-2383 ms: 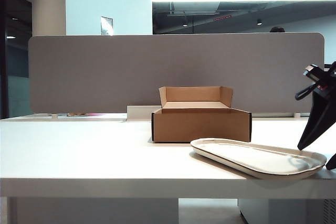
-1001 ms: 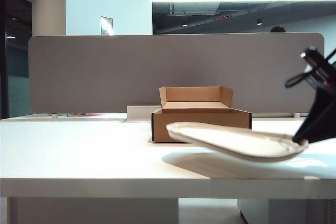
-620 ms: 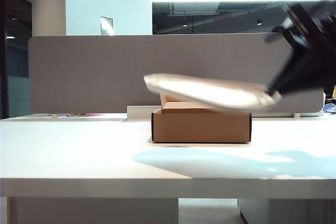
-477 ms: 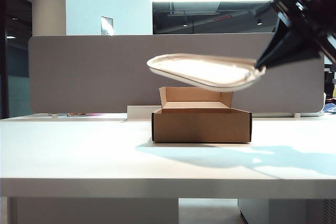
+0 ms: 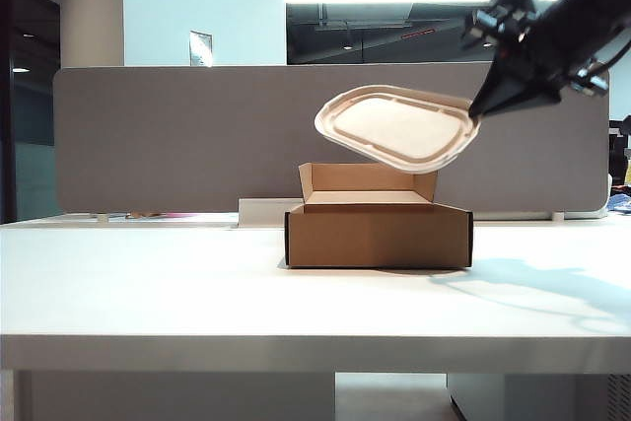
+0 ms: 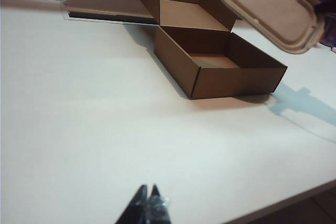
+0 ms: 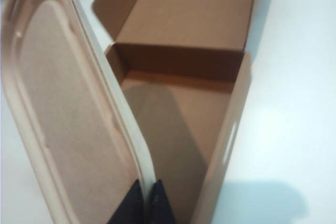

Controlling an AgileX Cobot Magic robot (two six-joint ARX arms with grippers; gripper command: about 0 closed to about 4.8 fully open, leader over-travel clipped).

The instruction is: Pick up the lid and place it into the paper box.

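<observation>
Exterior view: right gripper (image 5: pixel 480 110) pinches rim of off-white moulded-pulp oblong lid (image 5: pixel 396 127), tilted above brown cardboard box (image 5: pixel 379 231), gripper at 3 o'clock. Lid probably light, stiff, crushable; rim grip suits. Left gripper (image 6: pixel 148 204) closed, empty, well apart.

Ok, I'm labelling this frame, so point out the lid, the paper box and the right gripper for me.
lid (image 5: pixel 399 130), exterior view: middle of its face.
paper box (image 5: pixel 378 236), exterior view: front wall.
right gripper (image 7: pixel 146 199), right wrist view: between the fingertips, clamped on the lid's rim.
</observation>
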